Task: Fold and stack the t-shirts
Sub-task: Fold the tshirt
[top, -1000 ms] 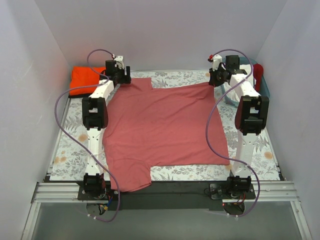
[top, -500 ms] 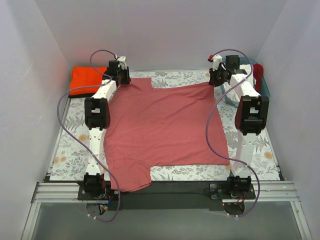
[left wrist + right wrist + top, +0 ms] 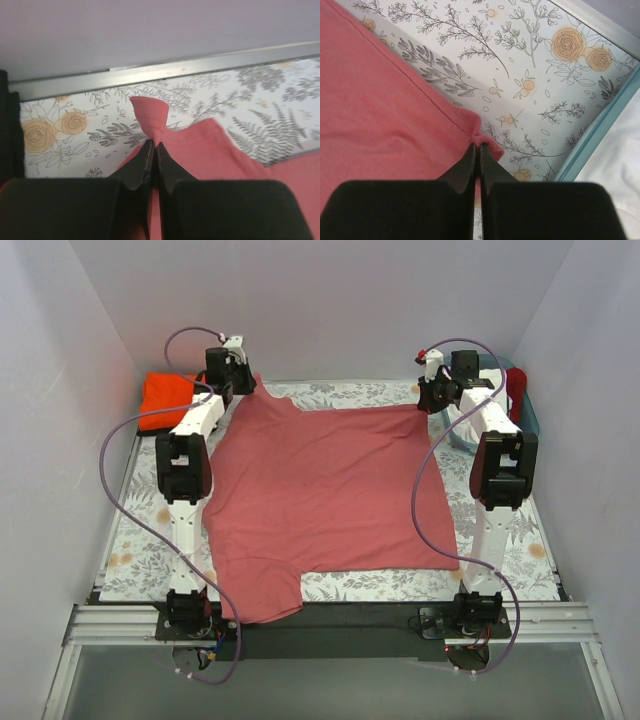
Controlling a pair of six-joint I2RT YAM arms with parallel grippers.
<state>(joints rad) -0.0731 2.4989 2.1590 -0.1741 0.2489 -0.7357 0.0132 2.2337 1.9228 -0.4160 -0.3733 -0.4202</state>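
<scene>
Rose-red t-shirt (image 3: 330, 490) lies spread flat mid-table on the floral cover (image 3: 135, 540), its near-left sleeve lapping over the front edge. Left gripper (image 3: 152, 144) is clenched on a pinch of its far-left corner, raised slightly off the cover; right gripper (image 3: 477, 148) is clenched on the far-right corner, low and near the teal basket (image 3: 590, 135), a two-corner hold that reads as set-up for drawing the far edge evenly toward the near hem. Orange t-shirt (image 3: 165, 400), folded square, is parked at the far-left corner, clear of the spread cloth and probably the stack's base; no black shirt made out.
</scene>
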